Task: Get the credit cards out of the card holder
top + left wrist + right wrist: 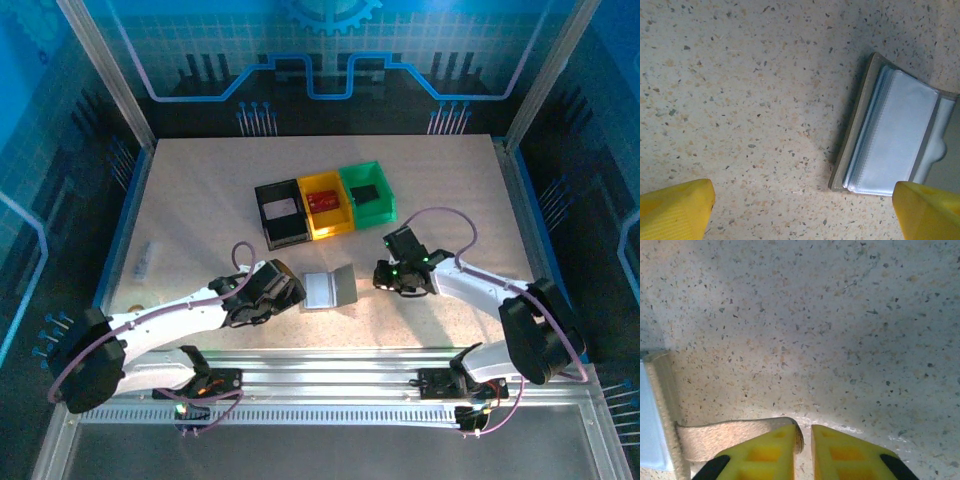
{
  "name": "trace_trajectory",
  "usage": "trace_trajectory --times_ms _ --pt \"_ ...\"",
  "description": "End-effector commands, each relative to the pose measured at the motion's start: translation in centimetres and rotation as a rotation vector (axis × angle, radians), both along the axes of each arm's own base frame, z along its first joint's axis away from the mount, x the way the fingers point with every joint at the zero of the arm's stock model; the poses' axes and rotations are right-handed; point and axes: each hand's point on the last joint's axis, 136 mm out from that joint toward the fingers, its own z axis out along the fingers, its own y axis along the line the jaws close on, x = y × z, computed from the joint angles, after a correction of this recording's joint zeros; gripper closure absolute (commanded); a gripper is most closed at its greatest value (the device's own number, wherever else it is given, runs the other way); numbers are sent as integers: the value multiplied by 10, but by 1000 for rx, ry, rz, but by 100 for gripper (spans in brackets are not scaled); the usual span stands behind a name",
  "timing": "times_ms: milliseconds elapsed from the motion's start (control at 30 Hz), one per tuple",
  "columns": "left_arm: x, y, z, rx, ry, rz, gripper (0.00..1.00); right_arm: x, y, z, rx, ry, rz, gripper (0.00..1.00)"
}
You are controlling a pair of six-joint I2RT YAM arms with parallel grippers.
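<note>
Looks like you're nearly done: the card holder (pixel 328 289) lies open on the table (pixel 200 200) between your wide-open left gripper (pixel 800 215) and nearly-closed right gripper (pixel 807 450) (can't tell if it's pinching the strap (pixel 730 437)), sleeves look empty, reddish card (pixel 322 201) in the yellow bin (pixel 335 232), whitish card (pixel 281 208) in the black bin (pixel 290 240).

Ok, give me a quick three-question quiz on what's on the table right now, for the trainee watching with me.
1. True or false: the left tool is wide open.
2. Which colour of bin holds the red card: A black, B yellow, C green?
3. Fill in: the grey card holder lies ____ on the table, its see-through sleeves showing.
Key: 1 true. 2 B, the yellow bin. 3 open.
</note>
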Motion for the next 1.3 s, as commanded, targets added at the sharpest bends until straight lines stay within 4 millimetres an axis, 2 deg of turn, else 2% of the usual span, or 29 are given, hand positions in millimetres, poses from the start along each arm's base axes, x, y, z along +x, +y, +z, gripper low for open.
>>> trace_trajectory --times_ms 0,100,233,500,600,700,867,1167,1267 --pt "-3 3 -6 9 25 2 7 4 -8 3 -45 1 -6 77" --pt "-3 4 -6 13 26 1 6 6 -11 7 -65 -9 -3 67" --pt "-2 5 -6 11 24 2 6 7 -10 13 -60 -23 9 66" --pt "-2 5 -9 12 28 2 5 7 3 35 -30 -50 71 53" --pt "-1 5 -10 11 28 5 4 6 8 42 -22 -66 95 52" --pt "-1 3 -13 9 37 4 4 6 15 37 -19 -53 116 59" --pt "5 -1 -9 10 38 1 5 3 17 25 -24 -22 117 80" --pt "26 -35 17 -92 -19 -49 10 1 11 9 -49 -2 105 95" --pt "30 -48 18 -122 -6 -72 12 1 8 3 -49 3 90 100"
